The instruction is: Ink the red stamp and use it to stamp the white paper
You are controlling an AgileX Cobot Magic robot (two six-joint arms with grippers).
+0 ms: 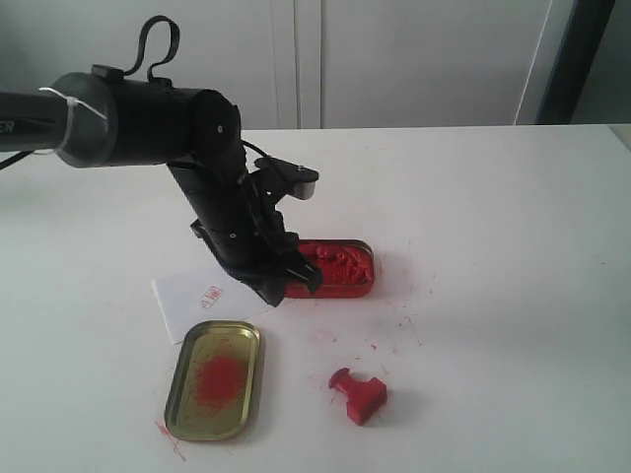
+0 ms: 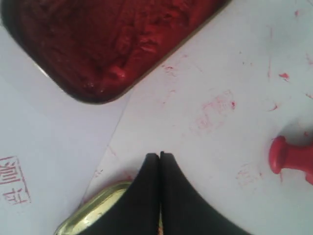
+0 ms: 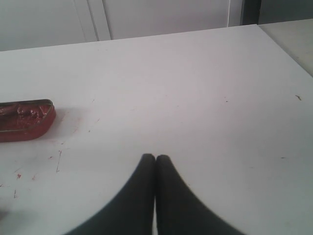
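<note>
The red stamp [image 1: 359, 393] lies on its side on the table, in front of the ink tin; part of it [image 2: 289, 159] shows in the left wrist view. The white paper [image 1: 197, 296] lies left of the tin, partly under my left arm, with a red imprint on it [image 2: 13, 180]. My left gripper [image 1: 296, 283] [image 2: 160, 155] hangs shut and empty above the table between the paper and the tin. My right gripper [image 3: 155, 157] is shut and empty over bare table, out of the exterior view.
A red oval tin of ink paste [image 1: 337, 268] [image 2: 112, 39] [image 3: 24, 120] sits mid-table. Its gold lid [image 1: 215, 379] smeared with red lies in front of the paper. Red smudges [image 2: 215, 107] mark the tabletop around the stamp.
</note>
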